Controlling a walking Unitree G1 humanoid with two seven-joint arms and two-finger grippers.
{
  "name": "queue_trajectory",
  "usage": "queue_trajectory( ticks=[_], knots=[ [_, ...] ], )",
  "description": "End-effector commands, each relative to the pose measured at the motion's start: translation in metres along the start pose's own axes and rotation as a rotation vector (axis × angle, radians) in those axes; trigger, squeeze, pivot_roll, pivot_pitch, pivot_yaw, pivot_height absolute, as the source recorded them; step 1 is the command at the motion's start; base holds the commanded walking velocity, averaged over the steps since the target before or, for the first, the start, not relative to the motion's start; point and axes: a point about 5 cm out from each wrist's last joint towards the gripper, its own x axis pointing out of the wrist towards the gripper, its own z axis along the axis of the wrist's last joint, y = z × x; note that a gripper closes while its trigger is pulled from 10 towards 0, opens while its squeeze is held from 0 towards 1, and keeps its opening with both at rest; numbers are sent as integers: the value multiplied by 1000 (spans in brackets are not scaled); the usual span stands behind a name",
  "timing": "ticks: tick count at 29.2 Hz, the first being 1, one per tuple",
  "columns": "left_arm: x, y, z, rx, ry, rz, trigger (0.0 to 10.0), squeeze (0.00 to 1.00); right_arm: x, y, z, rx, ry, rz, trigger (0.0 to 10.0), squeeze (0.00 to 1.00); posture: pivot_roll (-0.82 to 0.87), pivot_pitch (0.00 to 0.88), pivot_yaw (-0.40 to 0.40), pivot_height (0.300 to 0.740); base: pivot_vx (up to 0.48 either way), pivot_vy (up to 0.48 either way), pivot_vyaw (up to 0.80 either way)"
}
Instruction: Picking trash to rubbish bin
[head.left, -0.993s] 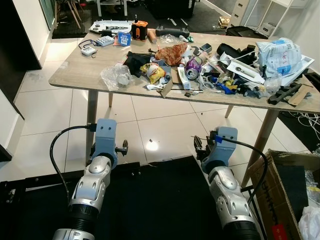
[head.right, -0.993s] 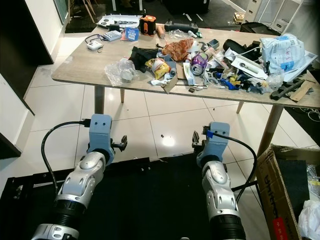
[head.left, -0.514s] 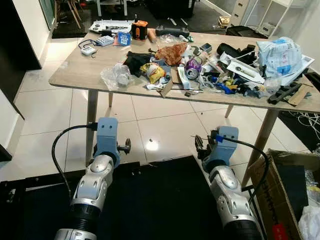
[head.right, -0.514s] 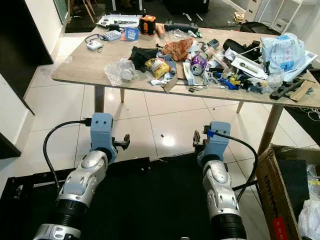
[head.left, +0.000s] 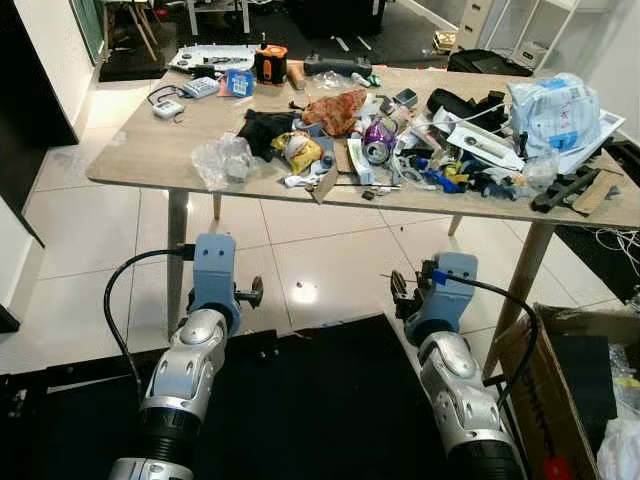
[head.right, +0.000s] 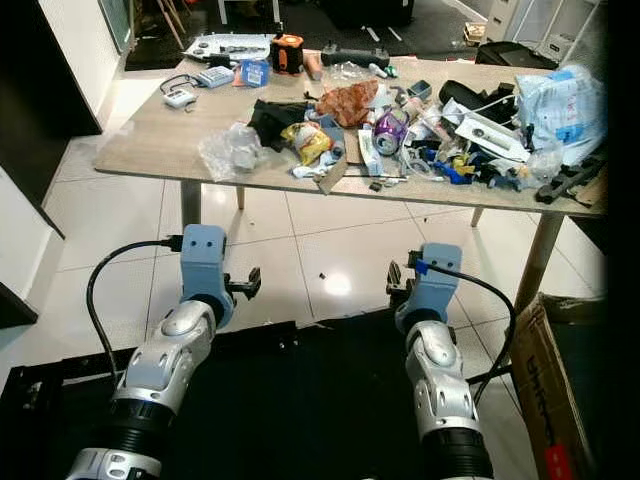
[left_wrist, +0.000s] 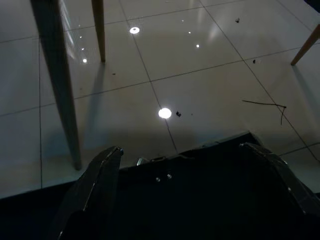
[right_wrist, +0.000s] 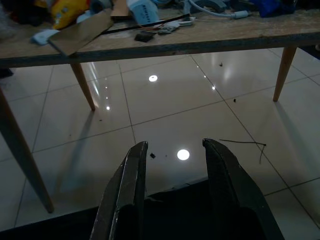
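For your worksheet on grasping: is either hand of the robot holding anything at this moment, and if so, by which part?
Nothing is held. The left hand and right hand hang open and empty above the floor, short of the table of trash.

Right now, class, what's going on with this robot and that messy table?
The robot stands facing a wooden table strewn with trash: a clear bag, a yellow wrapper, a purple can. Nothing is picked up yet. Both arms are low over the floor, short of the table. The left gripper is open and empty; the right gripper is also open and empty. A cardboard box sits to its right.
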Motion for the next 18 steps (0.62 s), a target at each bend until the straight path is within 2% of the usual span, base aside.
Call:
queue_trajectory(
  ticks=[1, 18],
  knots=[
    [-2, -2, -5, -14, 20, -8, 10000, 0, -1, -1, -5, 0, 16, -6, 10000, 0, 19, 117, -30, 740, 330, 0, 0],
    [-2, 0, -6, -11, 26, -9, 10000, 0, -2, -1, -6, 1, 22, -7, 10000, 0, 20, 121, -27, 740, 324, 0, 0]
  ],
)
